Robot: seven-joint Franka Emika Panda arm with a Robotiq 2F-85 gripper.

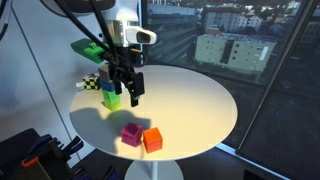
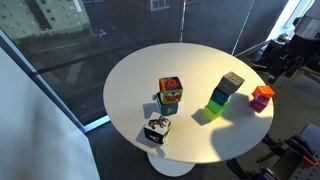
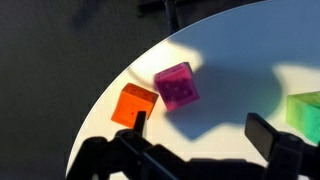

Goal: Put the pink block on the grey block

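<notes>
The pink block (image 1: 131, 133) lies near the front edge of the round white table (image 1: 190, 100), touching the orange cube (image 1: 152, 139). In the wrist view the pink block (image 3: 177, 85) sits tilted just ahead of my fingers, with the orange cube (image 3: 134, 104) to its left. The grey block (image 2: 232, 82) stands on the teal block on top of the lime-green cube (image 2: 212, 110). My gripper (image 1: 126, 88) is open and empty. It hangs above the table between the lime-green cube (image 1: 111, 98) and the pink block. The wrist view shows the gripper (image 3: 200, 128) wide open, and the grey block is out of its view.
A black-and-white checkered block (image 2: 157, 128) and a multicoloured cube (image 2: 170, 93) stand on the table. The checkered block (image 1: 91, 83) is by the table's far left edge. The lime-green cube (image 3: 305, 112) is at the right of the wrist view. The table edge curves close by the orange cube.
</notes>
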